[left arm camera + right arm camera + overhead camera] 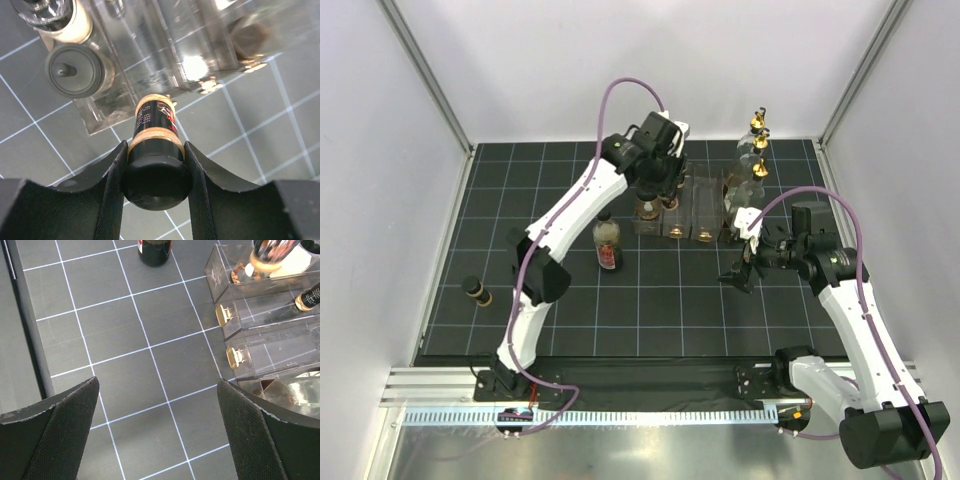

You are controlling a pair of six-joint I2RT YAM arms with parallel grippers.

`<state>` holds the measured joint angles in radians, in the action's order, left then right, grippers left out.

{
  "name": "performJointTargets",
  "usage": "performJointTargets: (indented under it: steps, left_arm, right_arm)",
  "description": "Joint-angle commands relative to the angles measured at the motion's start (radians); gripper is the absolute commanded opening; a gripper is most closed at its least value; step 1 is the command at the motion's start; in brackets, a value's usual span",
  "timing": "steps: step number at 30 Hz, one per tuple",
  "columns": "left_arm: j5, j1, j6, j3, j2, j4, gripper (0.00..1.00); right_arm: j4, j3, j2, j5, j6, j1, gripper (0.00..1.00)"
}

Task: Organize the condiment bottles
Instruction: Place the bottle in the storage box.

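Observation:
My left gripper (155, 150) is shut on the black cap of a short brown condiment bottle (154, 122), which hangs at the edge of the clear rack (150, 55). From above, that gripper (648, 195) sits over the rack's left end (685, 210). A grey-capped bottle (75, 70) stands in a rack compartment beside it. A red-labelled bottle (608, 243) stands upright on the mat, and a small brown bottle (476, 291) stands at the far left. Tall clear bottles with gold spouts (757, 145) stand behind the rack's right end. My right gripper (157, 384) is open over bare mat.
The black gridded mat (650, 300) ends at grey walls on the left, back and right. In the right wrist view the rack's gold-latched front (227, 315) is just right of the open fingers, and the red-labelled bottle (155, 250) stands ahead.

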<state>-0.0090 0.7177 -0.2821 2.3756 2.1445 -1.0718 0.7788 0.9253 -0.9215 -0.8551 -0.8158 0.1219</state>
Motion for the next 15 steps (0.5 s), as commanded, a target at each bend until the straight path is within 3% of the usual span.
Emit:
performJointTargets:
  steps: [1,15]
  left_arm:
    - [-0.062,0.003,0.031,0.062,0.026,0.058,0.0]
    - [-0.085,0.011,0.072,0.085,0.153,0.167,0.01]
  right_arm:
    - [-0.021,0.01,0.006,-0.01,-0.019,-0.005,1.0]
    - [-0.012,0.009,0.0,-0.022,-0.026,-0.004,1.0]
